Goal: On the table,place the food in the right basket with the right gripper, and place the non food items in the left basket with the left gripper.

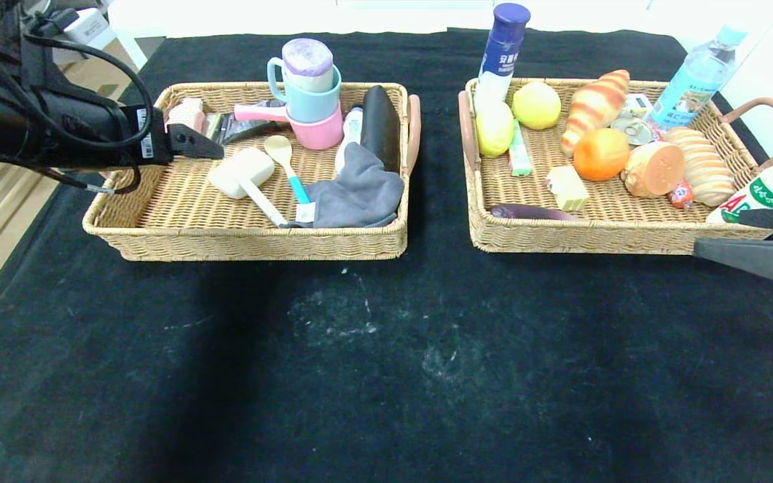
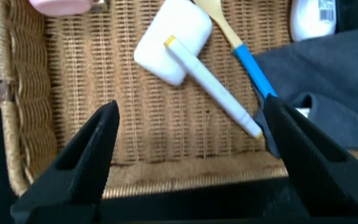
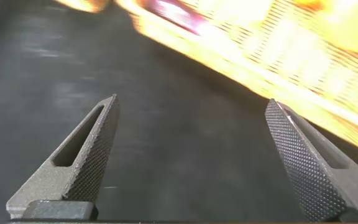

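At frame left the left gripper (image 1: 215, 149) hangs with fingers wide and empty over the left basket (image 1: 158, 235), its white brush (image 1: 242, 178) inside (sorting looks finished). The right gripper (image 1: 755, 245), wide too, idles lower right beside the right basket (image 1: 561, 241); retreat seems next.

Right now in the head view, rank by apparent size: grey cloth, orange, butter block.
1. grey cloth
2. orange
3. butter block
All sit at similar depth, so the order looks reliable.

We see tan woven baskets (image 1: 158, 238) on a black tablecloth (image 1: 386, 376), a grey cloth (image 1: 359, 194), and an orange fruit (image 1: 600, 154).
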Controlling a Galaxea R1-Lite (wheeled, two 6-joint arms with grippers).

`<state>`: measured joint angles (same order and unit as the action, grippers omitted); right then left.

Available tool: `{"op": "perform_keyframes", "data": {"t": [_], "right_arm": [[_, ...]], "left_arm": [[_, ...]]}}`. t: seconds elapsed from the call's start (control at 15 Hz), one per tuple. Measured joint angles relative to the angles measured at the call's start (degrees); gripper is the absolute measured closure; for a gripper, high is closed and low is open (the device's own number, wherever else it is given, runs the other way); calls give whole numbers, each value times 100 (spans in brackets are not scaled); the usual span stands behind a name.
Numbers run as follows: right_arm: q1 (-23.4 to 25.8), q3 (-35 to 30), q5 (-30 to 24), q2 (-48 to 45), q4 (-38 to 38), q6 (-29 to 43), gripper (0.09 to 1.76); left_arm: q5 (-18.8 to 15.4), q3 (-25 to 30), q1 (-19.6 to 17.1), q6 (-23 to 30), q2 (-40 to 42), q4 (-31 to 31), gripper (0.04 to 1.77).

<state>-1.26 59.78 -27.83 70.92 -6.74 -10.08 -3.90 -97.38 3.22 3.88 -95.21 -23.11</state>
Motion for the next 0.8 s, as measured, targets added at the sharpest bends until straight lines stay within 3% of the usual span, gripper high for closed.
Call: {"op": "perform_keyframes", "data": {"t": [0.13,0.47,0.8], "right_arm": [[32,-205,656,-43,223,17,14],[88,-447,1571,-384,379,50,14],[93,-937,1725,-1206,344,57,14]], "left_arm": [[-6,499,26,-269,425,7,12],[-72,2057,105,-775,1632,118,11],[-95,3721,133,-925,3118,772,11]]}}
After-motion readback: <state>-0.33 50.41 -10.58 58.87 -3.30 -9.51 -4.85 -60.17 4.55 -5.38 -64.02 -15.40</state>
